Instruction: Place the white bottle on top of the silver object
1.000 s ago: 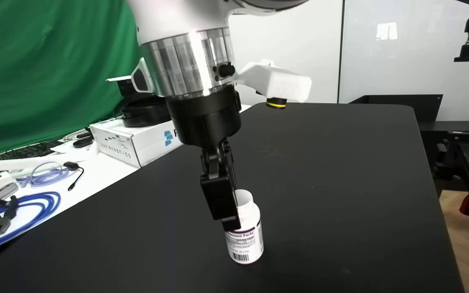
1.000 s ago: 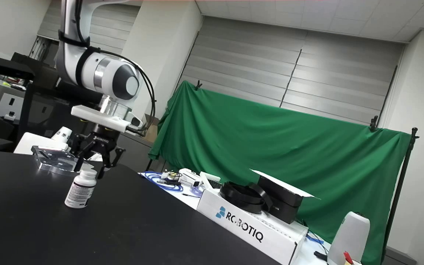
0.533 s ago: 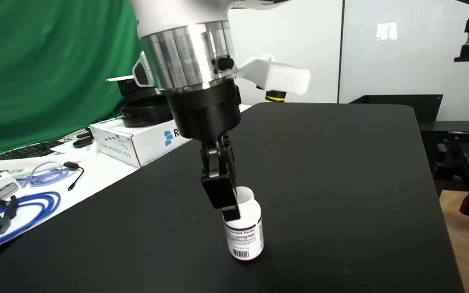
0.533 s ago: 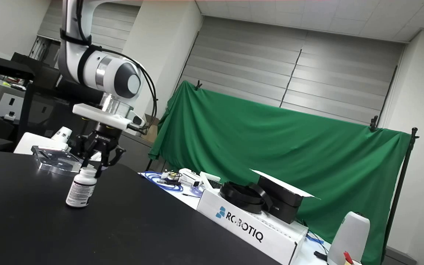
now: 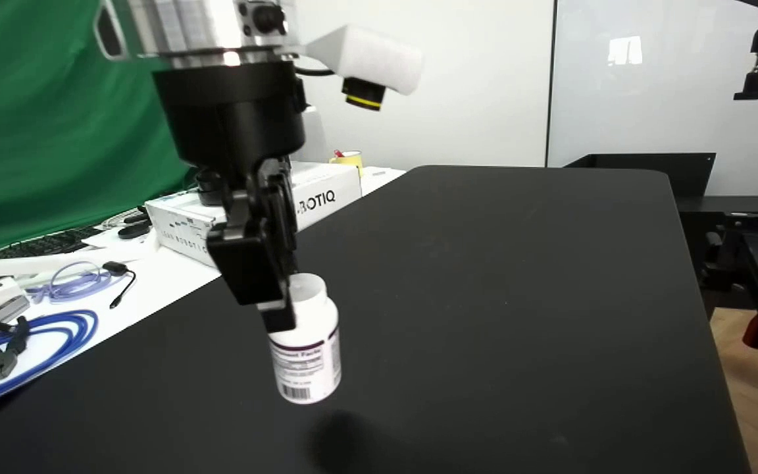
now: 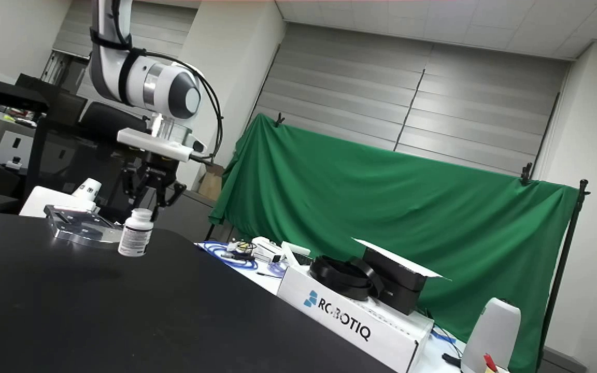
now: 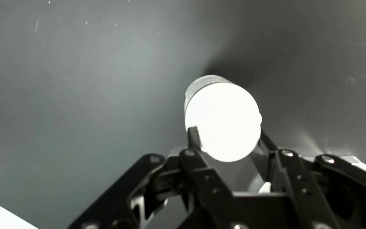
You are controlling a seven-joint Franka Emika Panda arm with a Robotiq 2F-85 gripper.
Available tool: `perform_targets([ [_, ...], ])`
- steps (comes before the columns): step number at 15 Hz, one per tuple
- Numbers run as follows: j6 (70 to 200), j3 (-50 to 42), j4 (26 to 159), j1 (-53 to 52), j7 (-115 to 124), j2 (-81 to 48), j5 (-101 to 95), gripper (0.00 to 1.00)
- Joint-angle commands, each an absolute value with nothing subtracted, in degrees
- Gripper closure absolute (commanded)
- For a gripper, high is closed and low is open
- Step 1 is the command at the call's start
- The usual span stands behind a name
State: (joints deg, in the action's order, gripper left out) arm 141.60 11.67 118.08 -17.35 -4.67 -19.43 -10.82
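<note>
Bottle [image 5: 310, 349] hangs above the worktop [image 5: 517, 316], jaws clamped on it. In an exterior view, the silver slab [image 6: 82, 228] lies at its nine o'clock.

The bottle [image 5: 310, 339] is white, its label [image 5: 300, 365] crossed by a maroon band above dark print and a striped barcode [image 5: 296, 393]. The gripper [image 7: 228, 135] and bench [image 5: 517, 296] are black, the slab [image 6: 81, 228] silver, the curtain [image 6: 381, 217] plain green, the box [image 6: 350, 326] white with black lettering.

The box [image 6: 353, 325] reads "ROBOTIQ", the bottle [image 5: 308, 355] "Facts".
</note>
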Motion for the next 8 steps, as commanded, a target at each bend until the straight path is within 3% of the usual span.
perform_targets([
  [1, 140.2, 11.9, 109.9, -18.5, -6.5, -22.9, -14.3, 0.82],
  [8, 143.2, 15.6, 97.3, -19.7, -20.3, -30.7, -14.9, 0.82],
])
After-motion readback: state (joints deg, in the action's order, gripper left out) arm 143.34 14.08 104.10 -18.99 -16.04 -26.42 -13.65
